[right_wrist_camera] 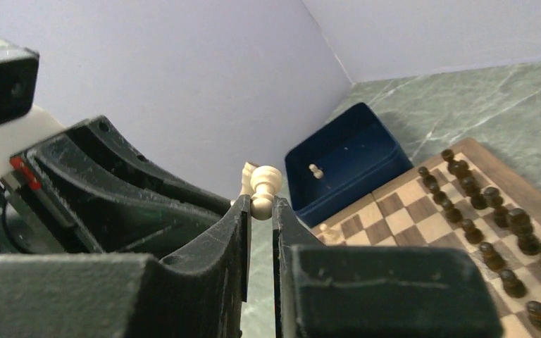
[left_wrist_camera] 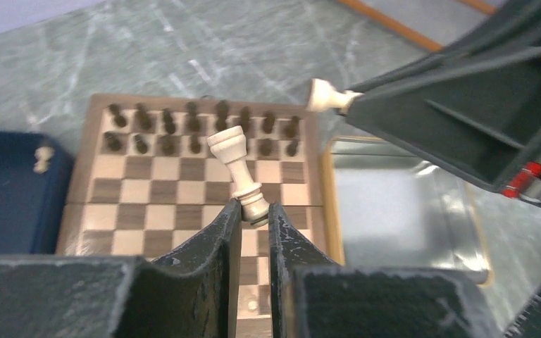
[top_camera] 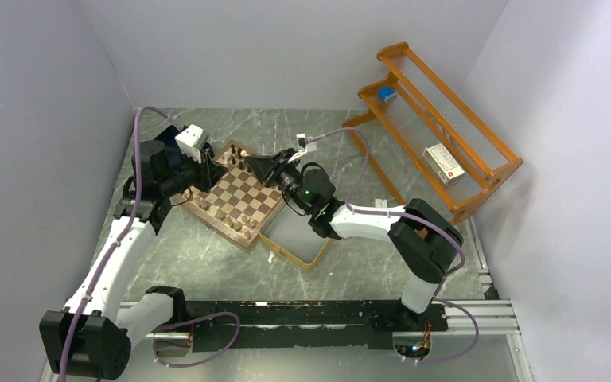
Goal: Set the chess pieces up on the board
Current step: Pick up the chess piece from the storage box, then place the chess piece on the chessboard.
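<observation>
Left wrist view: my left claw (left_wrist_camera: 253, 211) pinches a tall pale piece (left_wrist_camera: 236, 162) over the board (left_wrist_camera: 76, 184), right claw (right_wrist_camera: 260, 210) clamps a pale pawn (right_wrist_camera: 265, 183). Dark pieces (left_wrist_camera: 194, 134) fill two rows at twelve o'clock; pale side looks unfinished.

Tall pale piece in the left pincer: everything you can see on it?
The tall pale piece looks like turned tan wood: flared round foot, slim stem, ringed collar, head at the fingers. The left pincer is shut on its head, holding it tilted, foot up and leaning left in the wrist view, seen against the board. Nothing else visibly touches it.
</observation>
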### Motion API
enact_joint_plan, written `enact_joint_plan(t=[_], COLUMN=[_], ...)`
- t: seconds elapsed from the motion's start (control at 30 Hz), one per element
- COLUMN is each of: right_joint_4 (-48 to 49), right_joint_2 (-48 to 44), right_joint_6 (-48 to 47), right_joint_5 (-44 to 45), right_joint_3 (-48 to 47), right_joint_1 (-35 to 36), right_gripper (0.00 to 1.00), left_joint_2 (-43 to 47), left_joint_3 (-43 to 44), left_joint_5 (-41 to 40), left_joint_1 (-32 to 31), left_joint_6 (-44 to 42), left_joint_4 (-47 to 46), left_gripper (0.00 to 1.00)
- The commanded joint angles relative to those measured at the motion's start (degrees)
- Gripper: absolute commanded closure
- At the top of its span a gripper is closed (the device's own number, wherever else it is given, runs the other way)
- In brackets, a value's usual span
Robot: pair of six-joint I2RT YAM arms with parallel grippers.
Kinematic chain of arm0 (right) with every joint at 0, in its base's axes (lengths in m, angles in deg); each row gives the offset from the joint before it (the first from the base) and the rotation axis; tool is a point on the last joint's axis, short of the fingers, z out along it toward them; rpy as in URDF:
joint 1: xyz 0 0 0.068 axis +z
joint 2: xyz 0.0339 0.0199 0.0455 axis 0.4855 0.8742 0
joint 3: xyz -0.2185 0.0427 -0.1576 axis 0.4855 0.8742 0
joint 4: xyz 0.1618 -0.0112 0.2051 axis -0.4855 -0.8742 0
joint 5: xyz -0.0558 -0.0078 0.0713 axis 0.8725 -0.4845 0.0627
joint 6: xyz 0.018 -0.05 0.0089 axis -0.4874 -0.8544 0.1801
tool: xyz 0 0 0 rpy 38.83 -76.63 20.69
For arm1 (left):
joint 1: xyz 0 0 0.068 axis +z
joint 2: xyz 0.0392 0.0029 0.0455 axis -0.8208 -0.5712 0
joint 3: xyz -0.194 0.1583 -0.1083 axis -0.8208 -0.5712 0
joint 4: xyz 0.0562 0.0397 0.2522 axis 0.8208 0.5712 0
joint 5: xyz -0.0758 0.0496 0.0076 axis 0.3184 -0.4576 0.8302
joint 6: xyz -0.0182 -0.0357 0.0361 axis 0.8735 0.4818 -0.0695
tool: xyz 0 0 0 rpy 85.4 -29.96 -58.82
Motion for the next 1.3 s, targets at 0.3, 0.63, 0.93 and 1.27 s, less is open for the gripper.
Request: enact_joint_plan(t=[0.3, 0.63, 0.93, 1.27], right_joint_4=[-33.77, -68.33, -85.93, -98.0], right_joint_2=[-1.05, 10.0, 20.02, 29.4], right_joint_6=[-23.26, -27.39, -30.18, -30.69], right_joint_5=[-9.49, -13.65, -10.13, -5.84], right_joint_3=[-11.78, -33.06, -48.12, -62.01], right_joint_1=[-0.11, 1.99, 6.22, 7.64], right_gripper=[0.9, 0.9, 0.89, 0.89], left_joint_2=[2.07, 9.4, 11.85, 12.93], left_joint_3=[0.24, 8.33, 14.05, 15.88], left_joint_5=[-20.14, -24.32, -27.39, -31.04], left_joint_1=[2.37, 2.37, 2.37, 1.12], left_joint_6=[2.96, 1.2, -3.61, -7.16], left_joint_4=[-5.76, 0.06, 4.97, 7.22], left_gripper=[0.87, 0.87, 0.87, 0.87])
